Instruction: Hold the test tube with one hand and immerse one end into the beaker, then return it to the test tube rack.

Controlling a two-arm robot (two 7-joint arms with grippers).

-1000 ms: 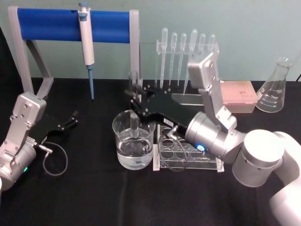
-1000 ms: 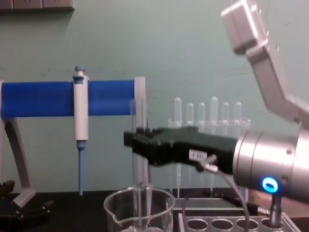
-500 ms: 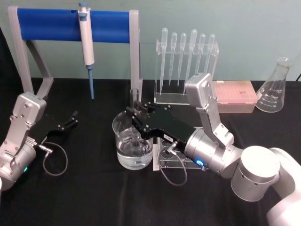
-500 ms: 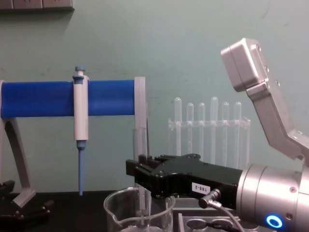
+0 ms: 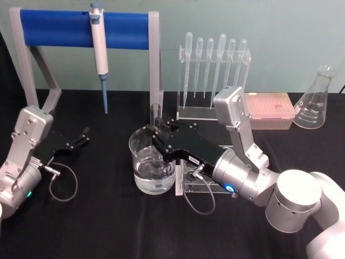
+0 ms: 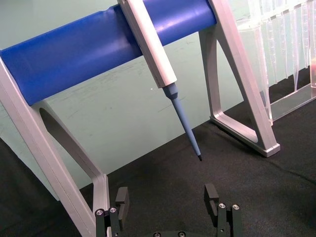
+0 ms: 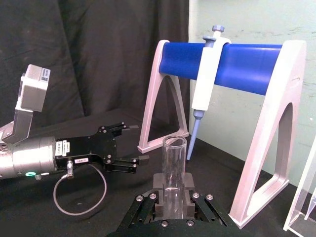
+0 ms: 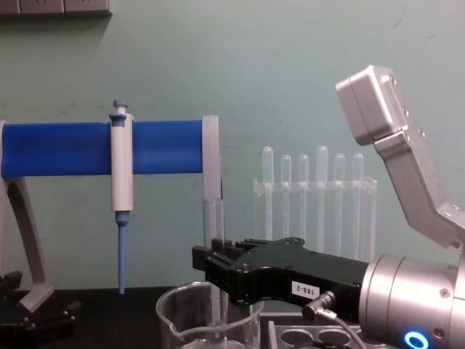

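The test tube [image 5: 156,114] stands upright, and my right gripper [image 5: 157,133] is shut on its middle above the beaker [image 5: 141,178]. The beaker is wide, clear and partly filled with water. The tube's lower end reaches down inside the beaker; its open rim [image 8: 213,205] sticks up above the black fingers. In the chest view the right gripper [image 8: 216,263] hovers just over the beaker's rim [image 8: 182,299]. The right wrist view shows the tube [image 7: 174,165] clamped between the pads. My left gripper [image 5: 81,136] rests open on the table at the left, away from the beaker.
A stand with a blue bar [image 5: 59,28] holds a white-and-blue pipettor [image 5: 98,43] at the back left. Behind the beaker is a rack of pipettes [image 5: 213,70]. A clear tube rack [image 5: 215,186] lies under my right arm. A pink box [image 5: 269,105] and a flask [image 5: 314,102] stand at the back right.
My right gripper has moved down and slightly forward with the test tube, sinking its lower end deeper into the beaker. The left arm has not moved.
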